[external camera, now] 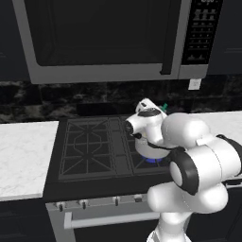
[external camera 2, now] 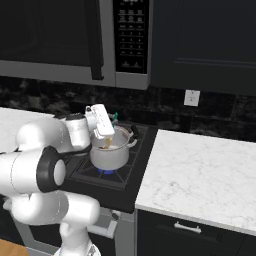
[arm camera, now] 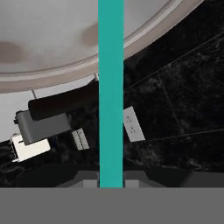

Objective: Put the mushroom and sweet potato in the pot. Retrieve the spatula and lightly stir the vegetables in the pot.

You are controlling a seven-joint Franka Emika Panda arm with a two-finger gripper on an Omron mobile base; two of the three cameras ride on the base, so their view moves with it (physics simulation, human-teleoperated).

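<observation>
**Spatula held over the pot, ready for stirring**

Left base view: pot (external camera: 150, 150) standing on the right front burner of the stove (external camera: 90, 151), blue flame under it, mostly hidden behind the arm. Small teal end of the spatula (external camera: 165, 107) sticking up behind the hand, so probably carried handle-up, blade toward the pot.

Right base view: gripper (external camera 2: 108, 136) tilted down just above the pot (external camera 2: 111, 155) rim, on its left side. Something orange-brown visible inside the pot, likely the sweet potato (external camera 2: 107, 144); mushroom not distinguishable.

Hand view: teal spatula handle (arm camera: 110, 87) running straight between the finger tips, jaws pressed together on it. Pot's pale rim (arm camera: 144, 35) curving across the top, black handle below. Held long and vertical probably to reach the vegetables without touching the hot wall.
</observation>
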